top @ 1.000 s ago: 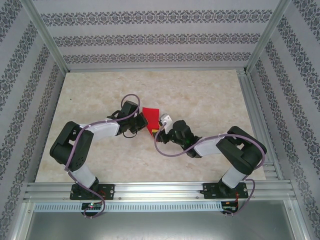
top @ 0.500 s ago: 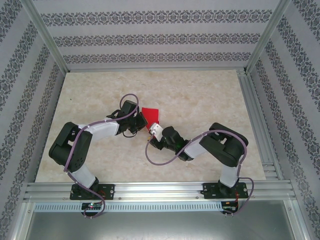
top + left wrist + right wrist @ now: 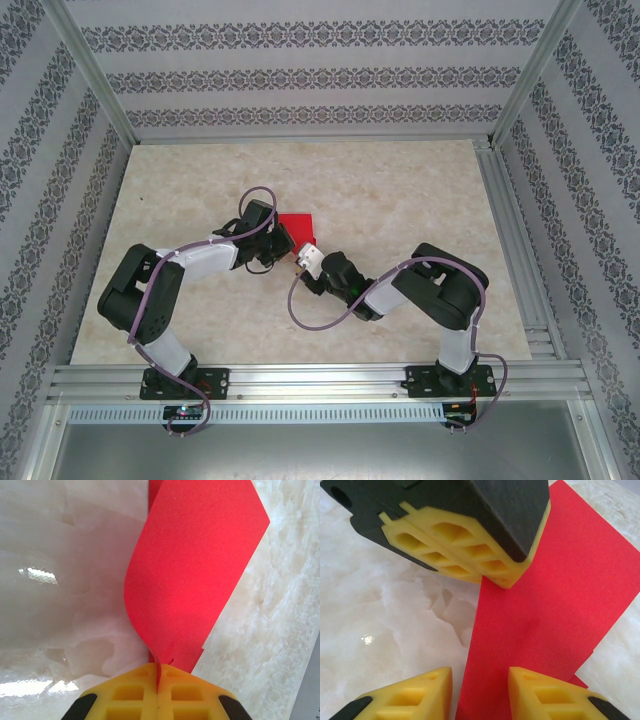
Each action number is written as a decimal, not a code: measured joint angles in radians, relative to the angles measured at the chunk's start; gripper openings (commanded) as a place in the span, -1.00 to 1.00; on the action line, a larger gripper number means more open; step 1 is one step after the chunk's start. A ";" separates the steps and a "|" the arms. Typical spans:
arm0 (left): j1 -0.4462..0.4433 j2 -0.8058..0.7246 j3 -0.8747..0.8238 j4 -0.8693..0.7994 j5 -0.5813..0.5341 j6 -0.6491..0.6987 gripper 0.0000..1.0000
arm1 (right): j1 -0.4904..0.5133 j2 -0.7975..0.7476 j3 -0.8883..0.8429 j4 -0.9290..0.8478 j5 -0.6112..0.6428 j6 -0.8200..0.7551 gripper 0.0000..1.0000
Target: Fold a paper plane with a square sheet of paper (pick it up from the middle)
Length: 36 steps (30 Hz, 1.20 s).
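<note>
The red sheet of paper (image 3: pixel 298 226) lies folded in layers at the table's middle, one flap curling up. In the left wrist view my left gripper (image 3: pixel 159 676) is shut on the near edge of the sheet of paper (image 3: pixel 195 565), a thin strip pinched between its yellow fingers (image 3: pixel 125 695). My right gripper (image 3: pixel 480 692) stands open, and the sheet of paper (image 3: pixel 545 610) runs between its two yellow fingers (image 3: pixel 417 697). The left gripper's shut fingers (image 3: pixel 470 550) hold the paper's edge just ahead. From above, the left gripper (image 3: pixel 284 240) and right gripper (image 3: pixel 303 252) almost meet.
The marble-patterned table (image 3: pixel 400 190) has free room all round the paper. Aluminium rails (image 3: pixel 500 200) edge it on the right and at the front, and patterned walls (image 3: pixel 300 70) enclose the cell. Purple cables (image 3: pixel 310 310) loop beside both arms.
The right arm has swung left and folded in, bringing its gripper down to the paper's near edge. The left gripper has kept its hold; the paper now looks flatter and squarer.
</note>
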 measured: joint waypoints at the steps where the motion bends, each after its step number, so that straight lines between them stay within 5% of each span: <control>1: 0.000 0.000 0.000 0.000 0.000 0.000 -0.89 | 0.000 0.000 0.001 0.000 0.000 0.000 -0.25; 10: 0.000 0.000 0.001 -0.022 0.000 0.000 -0.89 | 0.000 -0.039 0.003 0.003 0.000 0.000 -0.22; 27: 0.000 0.000 0.010 -0.023 0.000 0.000 -0.83 | 0.000 -0.031 0.042 -0.016 -0.019 0.021 -0.77; 36: 0.006 -0.004 0.011 -0.029 -0.003 0.011 -0.04 | -0.039 -0.031 0.021 -0.005 -0.082 0.127 -1.00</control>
